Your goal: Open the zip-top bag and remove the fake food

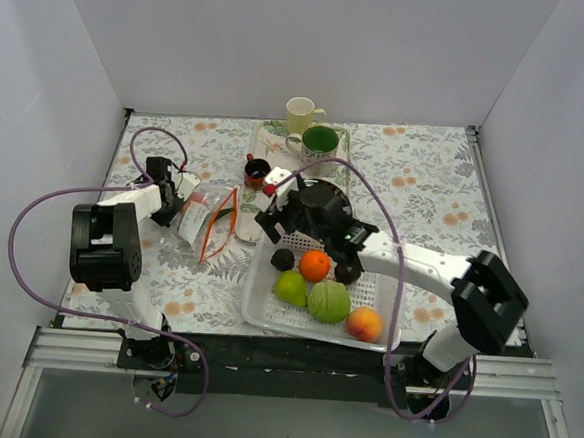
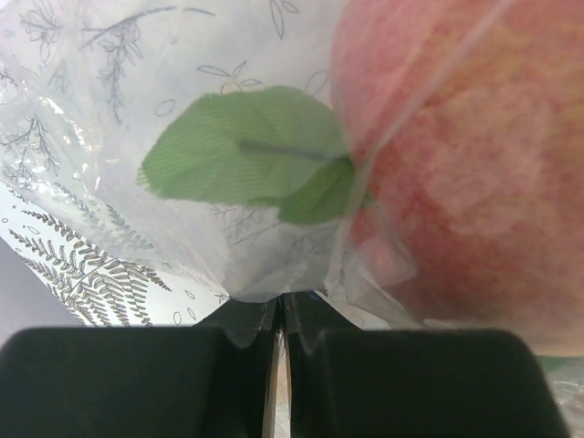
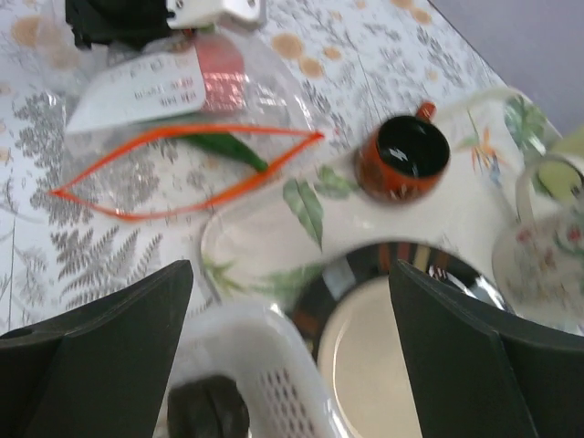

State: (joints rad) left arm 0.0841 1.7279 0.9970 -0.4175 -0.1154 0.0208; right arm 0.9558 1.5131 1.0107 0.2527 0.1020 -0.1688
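Note:
The zip-top bag (image 1: pixel 208 219) lies left of the basket, its orange-red mouth (image 3: pixel 182 173) gaping open toward the basket. My left gripper (image 1: pixel 176 199) is shut on the bag's far closed end, with clear plastic pinched between its fingertips (image 2: pixel 278 306). A pinkish apple (image 2: pixel 456 164) with a green leaf (image 2: pixel 246 160) sits inside the bag, and so does a thin green chili (image 3: pixel 224 146). My right gripper (image 1: pixel 272 221) is open and empty (image 3: pixel 292 338), over the basket's far left corner, near the bag's mouth. An orange (image 1: pixel 315 266), pear (image 1: pixel 289 288), cabbage (image 1: pixel 328 302), peach (image 1: pixel 364 324) and two dark plums (image 1: pixel 282 259) lie in the basket.
The white perforated basket (image 1: pixel 257 312) stands front centre. A dark-rimmed plate (image 3: pixel 365 347) lies under my right wrist. A small red cup (image 3: pixel 401 160), a green mug (image 1: pixel 319 141) and a cream mug (image 1: pixel 300 112) stand on a tray (image 1: pixel 263 137) behind.

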